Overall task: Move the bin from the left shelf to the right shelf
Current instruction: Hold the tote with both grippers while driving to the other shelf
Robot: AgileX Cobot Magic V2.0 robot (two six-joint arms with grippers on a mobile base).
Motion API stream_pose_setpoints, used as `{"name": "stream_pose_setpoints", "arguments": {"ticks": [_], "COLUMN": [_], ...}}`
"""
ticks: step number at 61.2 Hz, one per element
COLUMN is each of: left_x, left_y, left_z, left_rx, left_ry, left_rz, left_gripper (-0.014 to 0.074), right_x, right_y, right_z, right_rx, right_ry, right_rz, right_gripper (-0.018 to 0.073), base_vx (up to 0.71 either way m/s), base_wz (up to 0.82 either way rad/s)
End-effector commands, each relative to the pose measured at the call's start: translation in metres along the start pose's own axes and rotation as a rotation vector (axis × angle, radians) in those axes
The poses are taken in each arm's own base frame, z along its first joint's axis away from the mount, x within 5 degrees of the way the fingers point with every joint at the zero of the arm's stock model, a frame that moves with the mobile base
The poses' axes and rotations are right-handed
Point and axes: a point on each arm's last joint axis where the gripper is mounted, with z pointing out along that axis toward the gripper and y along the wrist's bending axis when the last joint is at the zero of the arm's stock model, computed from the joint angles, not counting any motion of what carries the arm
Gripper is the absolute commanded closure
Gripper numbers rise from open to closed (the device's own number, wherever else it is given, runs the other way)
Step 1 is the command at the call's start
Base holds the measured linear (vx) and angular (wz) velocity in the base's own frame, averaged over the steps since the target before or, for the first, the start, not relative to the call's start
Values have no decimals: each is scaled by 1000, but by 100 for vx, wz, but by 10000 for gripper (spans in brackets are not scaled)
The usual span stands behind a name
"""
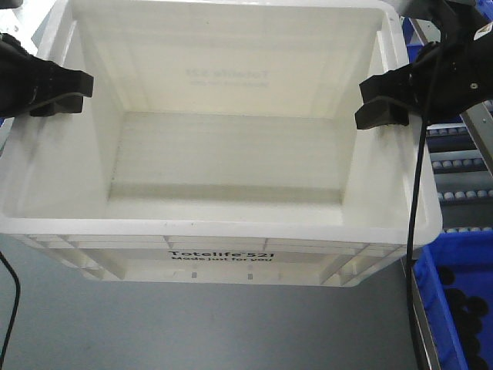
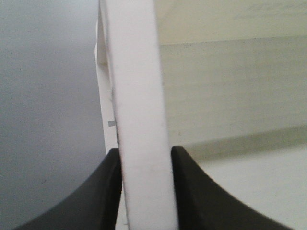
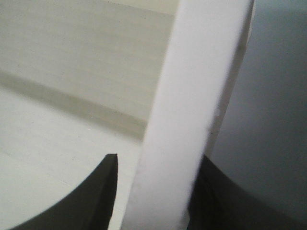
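Note:
The bin [image 1: 231, 229] is a large white tote with the black print "Totelife 521" on its near side, and it fills the front view. My left gripper [image 1: 65, 91] is shut on the bin's left rim. In the left wrist view both black fingers [image 2: 108, 191] press that rim [image 2: 139, 96]. My right gripper [image 1: 379, 104] straddles the right rim. In the right wrist view the outer finger [image 3: 216, 201] lies against the rim [image 3: 192, 96], and the inner fingertip [image 3: 103, 191] shows a narrow gap. The bin's inside is empty.
Blue plastic bins [image 1: 454, 308] stand at the lower right. A roller rack [image 1: 462, 169] runs along the right, behind my right arm. A black cable [image 1: 416, 231] hangs from that arm across the bin's right corner. Grey floor [image 1: 192, 331] shows below the bin.

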Motion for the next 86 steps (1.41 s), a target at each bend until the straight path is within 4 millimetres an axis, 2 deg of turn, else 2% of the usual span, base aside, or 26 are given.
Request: {"name": "stream_pose_setpoints", "arguments": {"ticks": [1, 86], "left_x": [-16, -16], "left_y": [-4, -4], "left_z": [-26, -26], "left_rx": [12, 12], "left_ry": [-182, -184], "left_rz": [49, 50], "left_gripper": [604, 604], "right_x": [-9, -9], "right_y": [7, 7], "right_z": [-28, -28], "right_rx": [14, 14], "right_ry": [-140, -140], "right_rz": [-67, -67], "right_gripper": [564, 564], "base_vx": [45, 47], "base_wz": [4, -5]}}
